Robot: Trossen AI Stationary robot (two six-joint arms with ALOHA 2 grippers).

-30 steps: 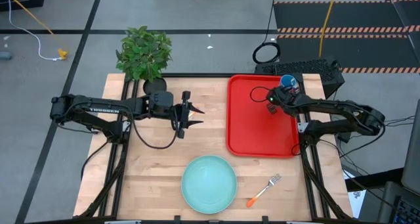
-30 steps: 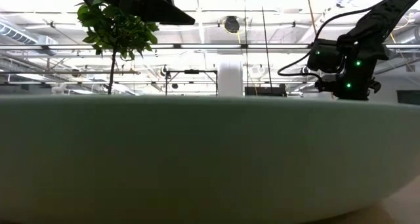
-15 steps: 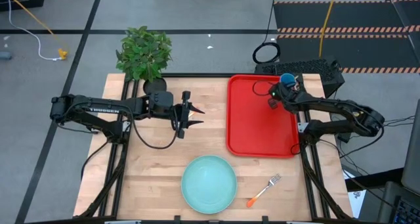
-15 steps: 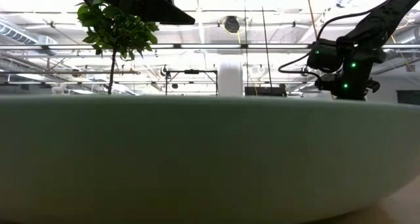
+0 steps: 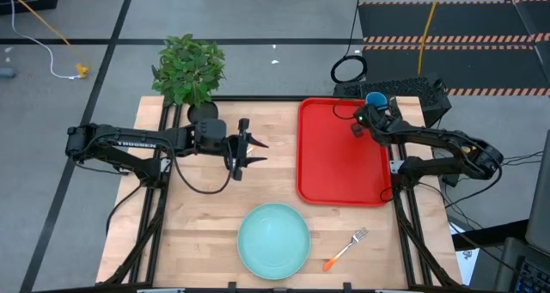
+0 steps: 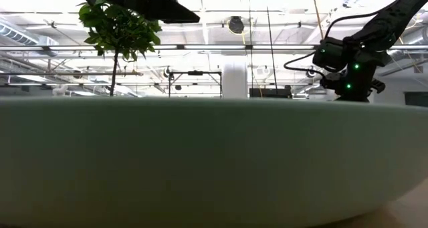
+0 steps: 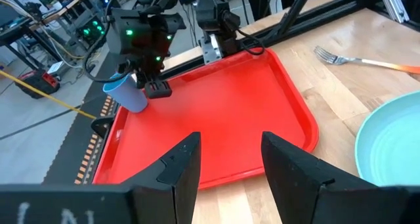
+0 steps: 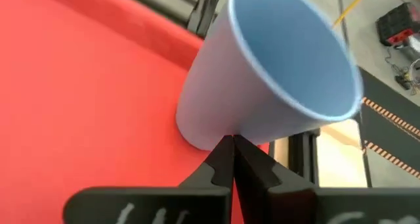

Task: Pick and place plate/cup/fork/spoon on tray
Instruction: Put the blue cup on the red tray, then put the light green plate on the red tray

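— Over the far right corner of the tray [image 5: 339,168], what is the right gripper [image 5: 359,121] doing?
— Its fingers are shut against the outside of the blue cup [image 5: 375,100], which rests on the red surface.
— And the left gripper [image 5: 243,152]?
— It hangs over bare wood left of the tray, fingers [image 7: 293,168] parted and holding nothing.
— Where are the other pieces?
— The plate [image 5: 273,240] lies on the table near the front edge, off the tray. The fork [image 5: 345,248] lies just right of it, tines toward the tray. I cannot see the spoon. A potted plant [image 5: 189,70] stands at the back left.
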